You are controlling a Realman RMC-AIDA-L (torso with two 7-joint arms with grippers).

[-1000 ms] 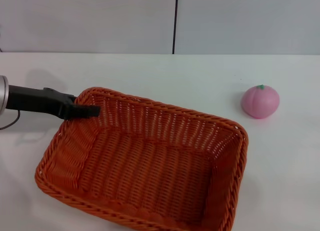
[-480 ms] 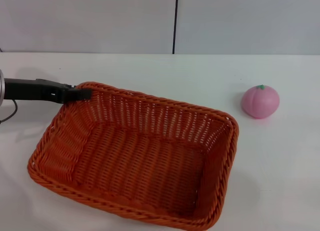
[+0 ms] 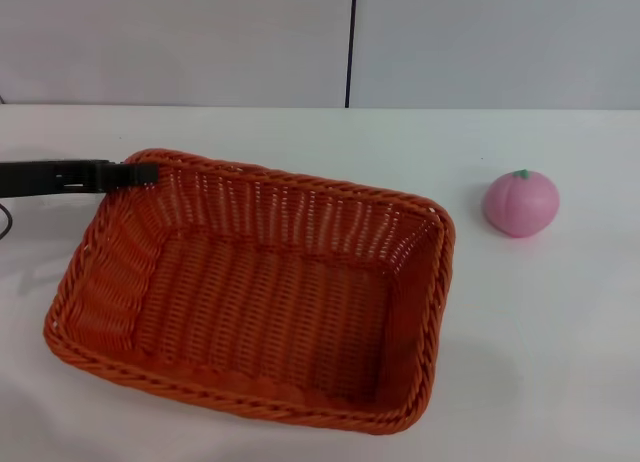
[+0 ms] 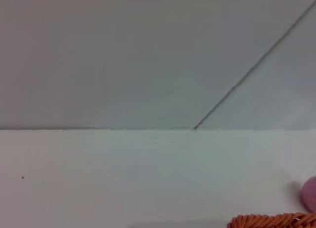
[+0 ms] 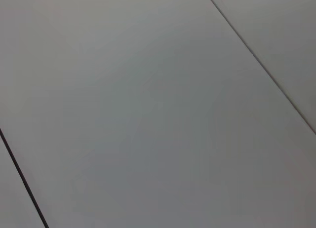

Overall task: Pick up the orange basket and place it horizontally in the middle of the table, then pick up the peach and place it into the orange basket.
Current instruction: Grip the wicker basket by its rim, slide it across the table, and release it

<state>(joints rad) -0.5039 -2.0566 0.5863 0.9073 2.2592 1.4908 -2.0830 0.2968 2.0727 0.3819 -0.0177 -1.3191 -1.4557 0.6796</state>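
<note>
Gripping the far-left rim corner of the orange basket (image 3: 250, 297), the left gripper (image 3: 140, 172) reaches in low from the left edge of the head view.

Its dark fingers (image 3: 128, 173) look pressed onto the braided rim, pinching it, a hold that suits swinging the basket round on the white desk (image 3: 300, 132); the long side now lies close to level but slightly skewed, so the placing step seems nearly done. The peach (image 3: 520, 203) rests on the desk, well apart from the basket to its right, untouched. The right gripper is out of sight, its wrist camera facing only a plain grey panel.
</note>
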